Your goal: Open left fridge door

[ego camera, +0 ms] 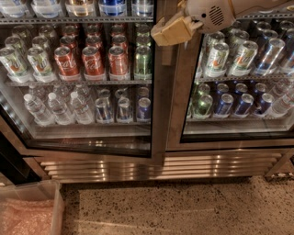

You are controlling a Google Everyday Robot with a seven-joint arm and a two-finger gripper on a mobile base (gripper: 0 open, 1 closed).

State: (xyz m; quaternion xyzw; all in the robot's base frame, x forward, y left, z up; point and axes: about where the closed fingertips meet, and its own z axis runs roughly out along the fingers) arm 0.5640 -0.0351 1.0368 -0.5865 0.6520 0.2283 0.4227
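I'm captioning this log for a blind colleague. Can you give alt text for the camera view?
The robot's gripper is high up at the steel right edge of the left fridge door, where it meets the right fridge door. Behind the glass are shelves of cans and water bottles.

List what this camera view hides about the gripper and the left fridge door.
Camera view:
- gripper, top centre by the doors' meeting frames: its own body hides any contact with a handle.
- left fridge door: top and hinge edge cut off by picture edges.
- arm: runs off the top right edge.
- top-shelf bottles: cut off by the top edge.
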